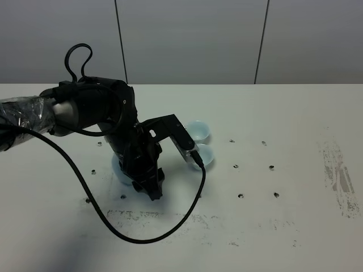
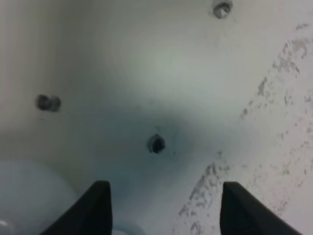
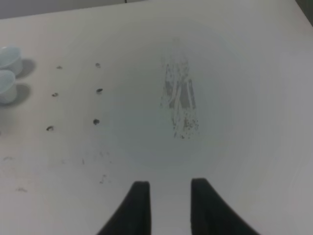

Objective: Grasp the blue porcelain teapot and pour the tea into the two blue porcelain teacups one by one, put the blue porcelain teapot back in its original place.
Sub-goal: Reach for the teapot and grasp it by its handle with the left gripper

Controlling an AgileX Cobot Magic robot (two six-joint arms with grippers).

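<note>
Nearest, the left gripper [image 1: 152, 190] hung low over the white table [image 1: 272, 226] with its fingers spread wide and only bare table between them. Just behind it, the blue porcelain teapot [image 1: 119, 169] stood mostly hidden under the arm. Farther back, the two blue porcelain teacups [image 1: 199, 132] stood side by side. The right gripper [image 3: 170, 205] was pinched narrow and held nothing.

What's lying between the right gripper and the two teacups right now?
Nothing but bare table dotted with small holes. The right wrist view shows no object on the stretch from the right gripper to the two teacups.
</note>
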